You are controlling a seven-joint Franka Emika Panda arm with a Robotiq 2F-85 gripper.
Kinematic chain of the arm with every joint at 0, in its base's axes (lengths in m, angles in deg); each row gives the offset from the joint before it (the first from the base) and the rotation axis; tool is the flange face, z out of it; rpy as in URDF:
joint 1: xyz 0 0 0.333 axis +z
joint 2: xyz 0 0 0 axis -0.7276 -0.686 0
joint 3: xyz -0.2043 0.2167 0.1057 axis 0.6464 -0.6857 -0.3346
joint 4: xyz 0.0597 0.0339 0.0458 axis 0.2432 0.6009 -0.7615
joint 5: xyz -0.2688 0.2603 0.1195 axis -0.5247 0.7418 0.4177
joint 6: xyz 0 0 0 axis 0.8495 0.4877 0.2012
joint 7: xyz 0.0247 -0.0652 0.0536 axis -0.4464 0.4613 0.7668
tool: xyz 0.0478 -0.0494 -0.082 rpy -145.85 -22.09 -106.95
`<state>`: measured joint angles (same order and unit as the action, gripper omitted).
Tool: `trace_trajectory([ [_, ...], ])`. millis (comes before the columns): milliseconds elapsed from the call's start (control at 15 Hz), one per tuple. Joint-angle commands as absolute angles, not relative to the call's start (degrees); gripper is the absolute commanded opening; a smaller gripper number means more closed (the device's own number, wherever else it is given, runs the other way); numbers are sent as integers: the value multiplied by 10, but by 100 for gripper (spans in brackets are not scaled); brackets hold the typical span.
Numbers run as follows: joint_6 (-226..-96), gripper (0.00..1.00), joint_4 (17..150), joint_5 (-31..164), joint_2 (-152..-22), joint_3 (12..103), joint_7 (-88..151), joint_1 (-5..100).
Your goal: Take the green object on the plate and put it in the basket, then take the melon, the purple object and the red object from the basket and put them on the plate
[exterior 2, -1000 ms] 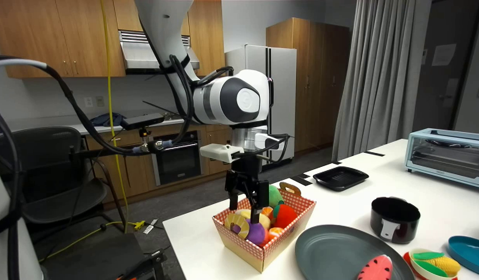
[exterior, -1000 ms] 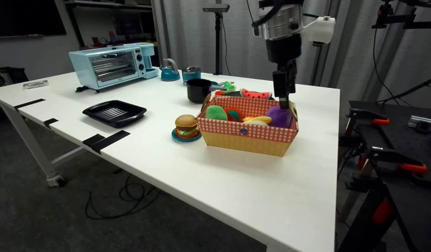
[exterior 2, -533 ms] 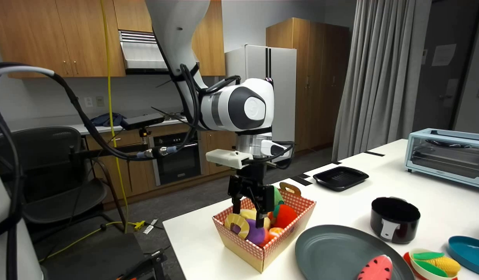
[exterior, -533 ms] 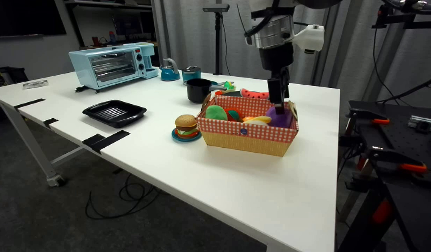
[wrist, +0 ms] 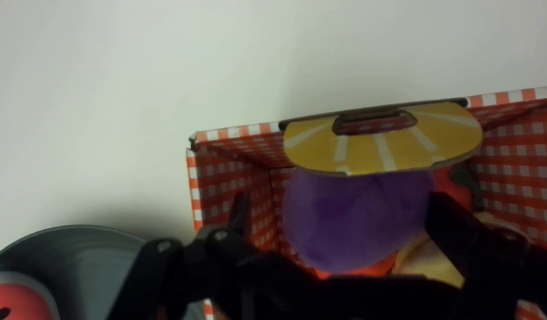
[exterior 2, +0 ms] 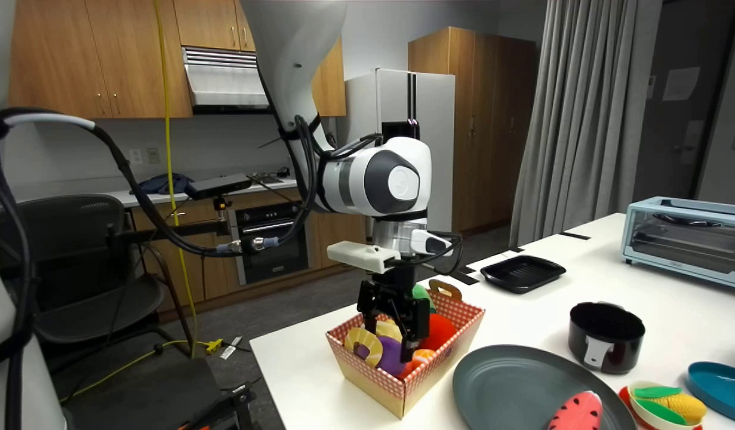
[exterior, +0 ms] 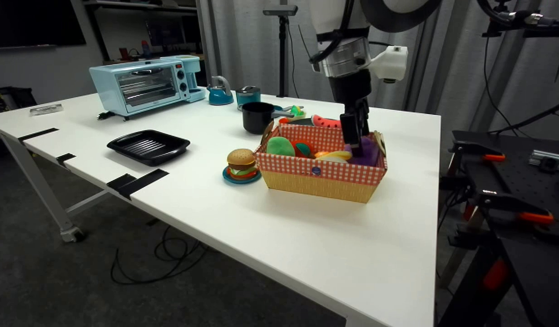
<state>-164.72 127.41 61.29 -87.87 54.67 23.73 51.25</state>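
End effector (wrist: 338, 206) of mine spread wide down in basket (exterior: 318, 184), straddling purple toy (wrist: 351, 222); can't tell if I'm touching it. Green toy (exterior: 280, 146) and red toy (exterior 2: 441, 331) also in there, watermelon slice (exterior 2: 576, 412) chilling on gray plate (exterior 2: 498, 382) just beside.

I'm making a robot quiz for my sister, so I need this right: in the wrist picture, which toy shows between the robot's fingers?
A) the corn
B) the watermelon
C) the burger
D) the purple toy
D, because the wrist view shows the purple toy inside the basket, between the spread fingers.
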Motion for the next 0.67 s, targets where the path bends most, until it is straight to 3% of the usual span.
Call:
trace_trajectory([
  [0, -1650, 74, 1264, 621, -896, 547, 254, 506],
  [133, -1649, 69, 1263, 619, -900, 548, 253, 507],
  [600, -1648, 18, 1257, 611, -897, 551, 249, 511],
])
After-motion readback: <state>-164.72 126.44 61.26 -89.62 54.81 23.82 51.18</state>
